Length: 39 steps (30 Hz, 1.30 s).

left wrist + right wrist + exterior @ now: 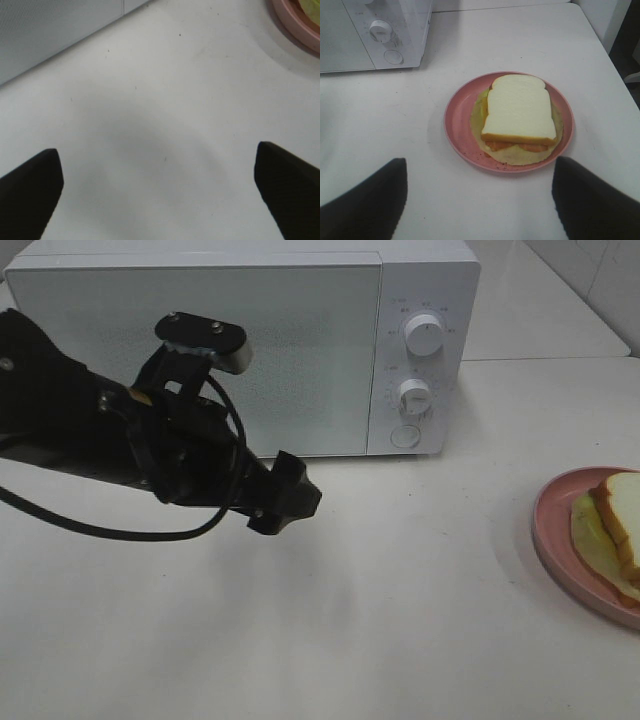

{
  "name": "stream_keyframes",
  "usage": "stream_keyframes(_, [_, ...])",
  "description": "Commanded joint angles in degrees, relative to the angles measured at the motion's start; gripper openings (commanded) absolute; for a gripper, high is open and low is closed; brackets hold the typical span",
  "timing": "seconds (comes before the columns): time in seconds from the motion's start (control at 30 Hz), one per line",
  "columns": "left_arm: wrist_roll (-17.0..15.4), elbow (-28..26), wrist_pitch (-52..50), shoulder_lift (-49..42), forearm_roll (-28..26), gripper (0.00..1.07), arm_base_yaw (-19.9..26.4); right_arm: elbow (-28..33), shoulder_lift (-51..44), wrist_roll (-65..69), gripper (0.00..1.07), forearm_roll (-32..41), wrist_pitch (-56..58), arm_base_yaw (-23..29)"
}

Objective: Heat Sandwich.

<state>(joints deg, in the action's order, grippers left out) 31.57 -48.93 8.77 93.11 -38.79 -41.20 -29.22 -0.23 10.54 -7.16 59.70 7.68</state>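
The sandwich (520,112), thick white bread over a pale yellow-green filling, lies on a round pink plate (455,125). In the high view the sandwich (620,525) and its plate (548,525) sit at the table's right edge, partly cut off. My right gripper (480,205) hovers a little short of the plate, open, with nothing between its dark fingers (365,205). My left gripper (290,498) hangs over the table in front of the white microwave (240,340), whose door is closed. In the left wrist view the left gripper (160,195) stands wide open over bare table.
The microwave's two knobs (424,336) and a round button (404,436) are on its right panel. A black cable (120,532) trails from the left arm. The table's right edge (620,75) runs close to the plate.
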Motion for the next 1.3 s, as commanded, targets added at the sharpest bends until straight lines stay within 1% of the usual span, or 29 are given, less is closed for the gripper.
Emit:
stream_keyframes(0.03, [-1.32, -0.11, 8.42, -2.23, 0.34, 1.02, 4.24, 0.06, -1.43, -0.63, 0.76, 0.17, 0.0, -0.34])
stream_keyframes(0.07, [-1.32, -0.11, 8.42, -2.23, 0.34, 1.02, 4.24, 0.06, -1.43, -0.63, 0.76, 0.17, 0.0, -0.34])
stream_keyframes(0.1, [-2.18, -0.11, 13.24, -2.92, 0.46, 1.02, 7.39, 0.06, -1.43, -0.69, 0.76, 0.17, 0.0, -0.34])
stream_keyframes(0.13, [-2.52, -0.11, 15.47, -3.38, 0.74, 1.02, 9.17, 0.06, -1.43, -0.69, 0.76, 0.17, 0.0, -0.34])
stream_keyframes(0.2, [-2.64, -0.11, 19.48, -4.13, 1.15, 1.02, 12.66, 0.06, -1.43, -0.69, 0.76, 0.17, 0.0, -0.34])
stream_keyframes(0.23, [-2.64, -0.11, 19.48, -4.13, 1.15, 1.02, 12.66, 0.06, -1.43, -0.69, 0.76, 0.17, 0.0, -0.34])
stream_keyframes(0.27, [-2.64, -0.11, 23.03, -5.04, 1.83, 1.02, 15.47, 0.06, -1.43, -0.69, 0.76, 0.17, 0.0, -0.34])
stream_keyframes(0.33, [-2.64, -0.11, 26.3, -6.3, 2.35, 1.02, 18.11, 0.06, -1.43, -0.69, 0.76, 0.17, 0.0, -0.34])
stream_keyframes(0.37, [-2.64, -0.11, 28.65, -7.56, 2.75, 1.02, 20.97, 0.06, -1.43, -0.69, 0.76, 0.17, 0.0, -0.34])
stream_keyframes(0.4, [-2.64, -0.11, 28.65, -7.56, 2.75, 1.02, 20.97, 0.06, -1.43, -0.69, 0.76, 0.17, 0.0, -0.34])
stream_keyframes(0.5, [-3.67, -0.06, 31.11, -9.57, 2.98, 1.02, 24.75, 0.06, -1.43, -0.69, 0.76, 0.17, 0.0, -0.34])
stream_keyframes(0.53, [-3.67, -0.06, 31.11, -9.57, 2.98, 1.02, 24.75, 0.06, -1.43, -0.69, 0.76, 0.17, 0.0, -0.34])
stream_keyframes(0.57, [-5.21, -0.06, 32.49, -10.94, 4.18, 1.02, 27.22, 0.06, -1.43, -0.69, 0.76, 0.17, 0.0, -0.34])
stream_keyframes(0.63, [-7.22, -0.06, 33.86, -12.26, 6.19, 1.02, 29.22, 0.06, -1.43, -0.69, 0.76, 0.17, 0.0, -0.34])
stream_keyframes(0.67, [-9.51, -0.06, 35.47, -13.24, 8.94, 1.02, 31.4, 0.06, -1.43, -0.69, 0.76, 0.17, 0.0, -0.34])
stream_keyframes(0.7, [-9.51, -0.06, 35.47, -13.24, 8.94, 1.02, 31.4, 0.06, -1.43, -0.69, 0.76, 0.17, 0.0, -0.34])
stream_keyframes(0.8, [-12.83, -0.06, 38.04, -14.38, 13.29, 1.02, 34.15, 0.06, -1.43, -0.69, 0.76, 0.17, 0.0, -0.34])
stream_keyframes(0.83, [-14.61, 0.06, 39.42, -15.3, 15.76, 1.02, 35.81, 0.06, -1.43, -0.69, 0.76, 0.17, 0.0, -0.34])
stream_keyframes(0.87, [-14.61, 0.06, 39.42, -15.3, 15.76, 1.02, 35.81, 0.06, -1.43, -0.69, 0.76, 0.17, 0.0, -0.34])
stream_keyframes(0.93, [-15.64, 0.34, 40.62, -16.16, 17.7, 1.02, 37.64, 0.06, -1.43, -0.69, 0.76, 0.17, 0.0, -0.34])
stream_keyframes(0.97, [-16.1, 0.86, 41.54, -17.19, 18.91, 1.02, 39.99, 0.06, -1.43, -0.69, 0.76, 0.17, 0.0, -0.34])
stream_keyframes(1.0, [-16.1, 0.86, 41.54, -17.19, 18.91, 1.02, 39.99, 0.06, -1.43, -0.69, 0.76, 0.17, 0.0, -0.34])
stream_keyframes(1.03, [-16.1, 1.32, 42.0, -17.76, 19.08, 1.02, 41.25, 0.06, -1.43, -0.69, 0.76, 0.17, 0.0, -0.34])
stream_keyframes(1.07, [-16.1, 1.72, 42.63, -18.33, 19.25, 1.02, 42.63, 0.06, -1.43, -0.69, 0.76, 0.17, 0.0, -0.34])
stream_keyframes(1.1, [-16.1, 2.92, 43.32, -19.6, 19.31, 1.02, 45.09, 0.06, -1.43, -0.69, 0.76, 0.17, 0.0, -0.34])
stream_keyframes(1.13, [-16.1, 3.67, 43.32, -20.45, 19.19, 1.02, 46.29, 0.06, -1.43, -0.69, 0.76, 0.17, 0.0, -0.34])
stream_keyframes(1.17, [-16.1, 3.67, 43.32, -20.45, 19.19, 1.02, 46.29, 0.06, -1.43, -0.69, 0.76, 0.17, 0.0, -0.34])
stream_keyframes(1.27, [-16.73, 7.1, 43.09, -25.1, 19.25, 1.02, 48.3, 0.06, -1.43, -0.69, 0.76, 0.17, 0.0, -0.34])
stream_keyframes(1.3, [-16.73, 7.68, 43.09, -26.24, 19.54, 1.02, 48.3, 0.06, -1.43, -0.69, 0.76, 0.17, 0.0, -0.34])
